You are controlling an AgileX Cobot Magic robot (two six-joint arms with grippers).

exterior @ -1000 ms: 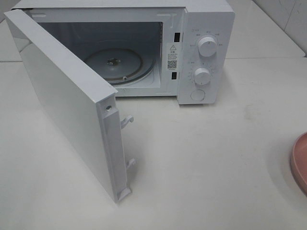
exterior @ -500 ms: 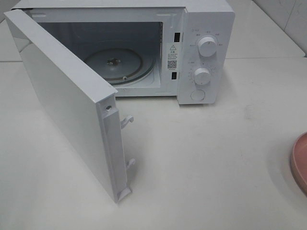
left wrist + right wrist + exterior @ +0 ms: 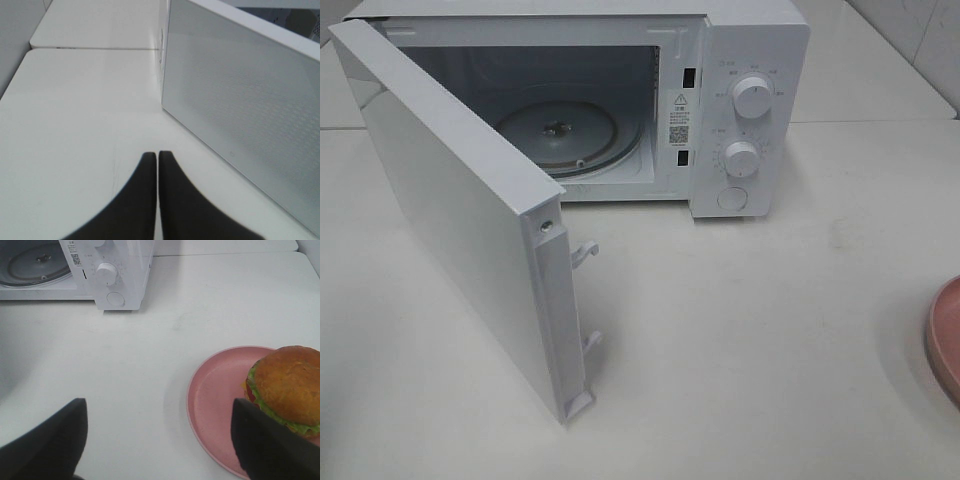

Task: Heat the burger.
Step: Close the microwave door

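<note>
Left gripper [image 3: 157, 170]: jaws pressed together with only a hairline seam between the dark fingers, nothing between them. It hangs over bare white table [image 3: 75, 125], with the outer face of the open microwave door [image 3: 240, 135] close by on one side; no contact with the door is visible.

Right gripper [image 3: 157, 440]: fingers spread wide, empty, above the table. One fingertip [image 3: 265, 440] is well above the height of the pink plate [image 3: 215, 400]; it does not touch it.

The burger [image 3: 287, 390] sits upright on that plate, toward the plate's far side from the microwave; golden bun on top, lettuce and a little tomato showing at the edge.

Exterior high view: the white microwave [image 3: 750, 60] stands at 12 o'clock on the table. Its door is swung fully out toward 7 o'clock, latch hooks [image 3: 585, 252] exposed. Inside, the glass turntable [image 3: 558, 135] is bare. Two round dials [image 3: 752, 98] and a push button [image 3: 732, 198] occupy the control panel. The plate's rim shows at the 4 o'clock edge, well apart from the microwave; neither gripper appears in this view.
</note>
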